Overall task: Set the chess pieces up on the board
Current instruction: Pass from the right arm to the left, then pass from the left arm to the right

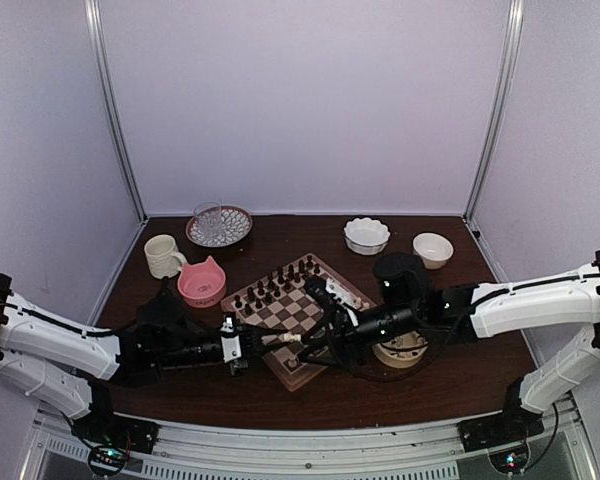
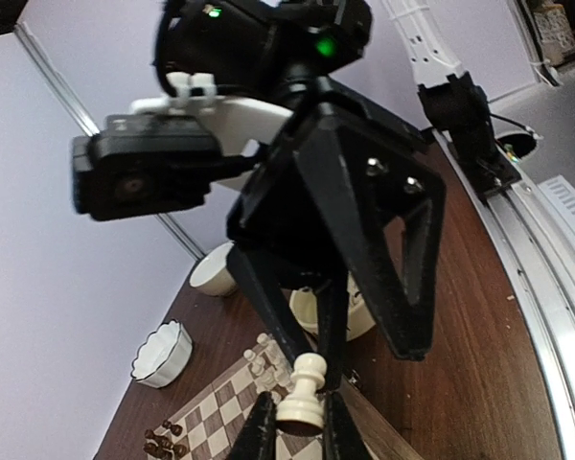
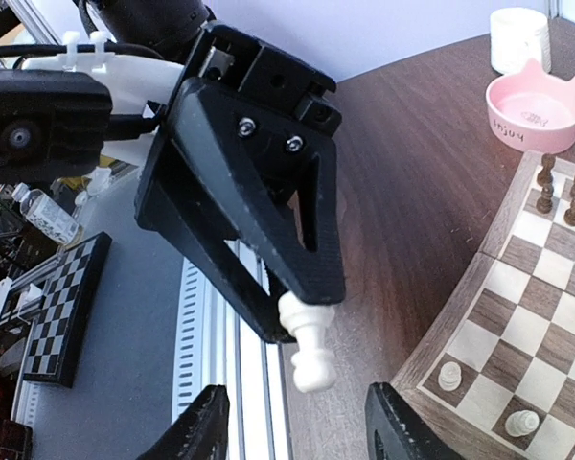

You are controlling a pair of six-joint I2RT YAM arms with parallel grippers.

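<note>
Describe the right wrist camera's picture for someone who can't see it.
The left hand pinches a cream chess piece close to the open right hand. The board lies to the right, a pink bowl beyond it.

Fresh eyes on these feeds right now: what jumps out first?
The left gripper and the right gripper meet tip to tip over the near side of the checkered wooden chessboard. The left pinches a cream-white chess piece; the right stands open close by it.
</note>
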